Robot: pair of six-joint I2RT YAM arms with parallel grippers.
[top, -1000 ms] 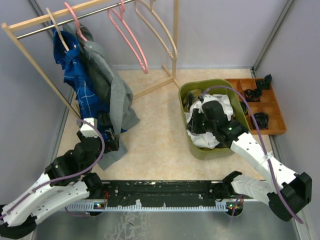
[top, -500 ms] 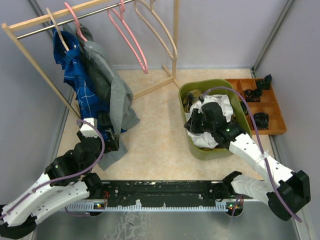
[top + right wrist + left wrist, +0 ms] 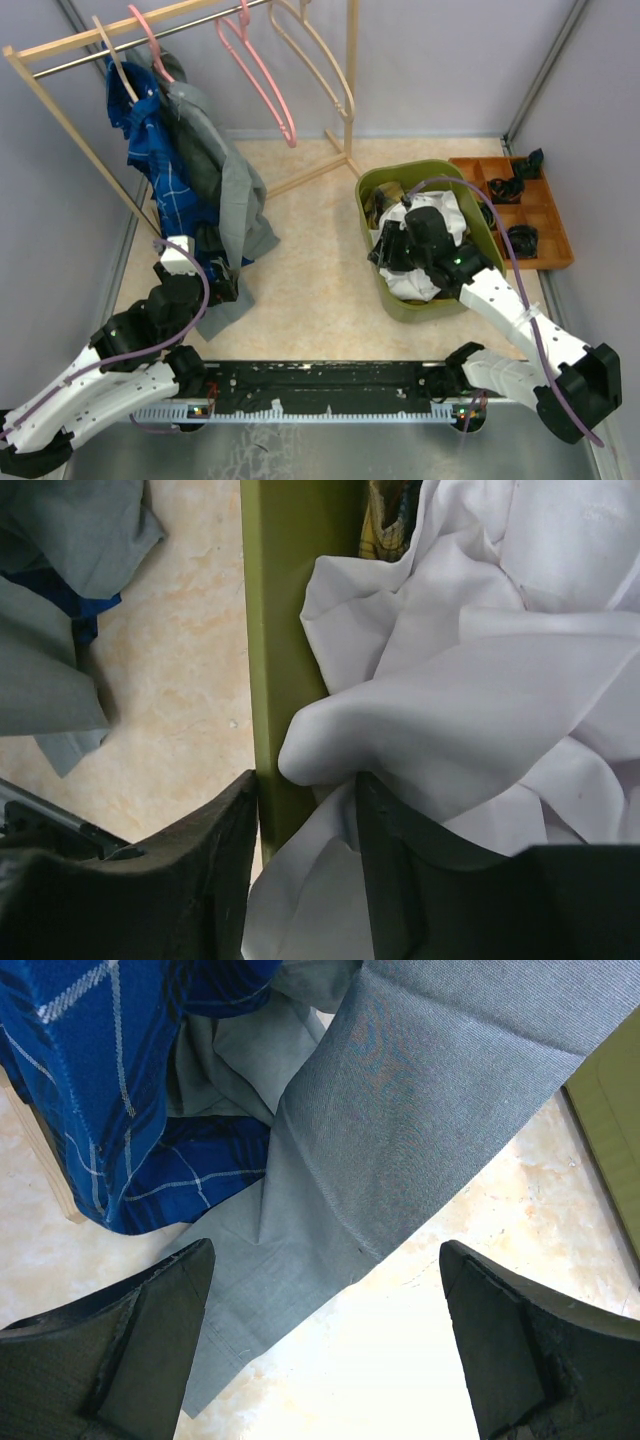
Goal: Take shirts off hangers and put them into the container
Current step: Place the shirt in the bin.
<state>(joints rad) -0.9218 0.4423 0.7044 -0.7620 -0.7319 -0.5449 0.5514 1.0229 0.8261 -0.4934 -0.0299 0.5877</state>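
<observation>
On the wooden rack (image 3: 60, 45) hang two of four soft shirts, the blue checked shirt (image 3: 150, 150) and the plain grey shirt (image 3: 215, 160), on two of four thin curved hangers (image 3: 262, 85); the plain white shirt (image 3: 480, 680) and the yellow-and-black plaid shirt (image 3: 385, 520) lie in the one olive-green plastic basin (image 3: 395, 178). Such cloth looks light, limp and slippery, best pinched at the collar; the left gripper (image 3: 325, 1250) gapes empty by the grey hem; the right gripper (image 3: 307, 790) straddles a white fold, jaws part-way apart, whether pinching I cannot tell.

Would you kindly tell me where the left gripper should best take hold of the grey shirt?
Probably its lower hem: that loose flap of the grey shirt drapes onto the table directly ahead of the open left gripper, so come in low from the near side.
</observation>
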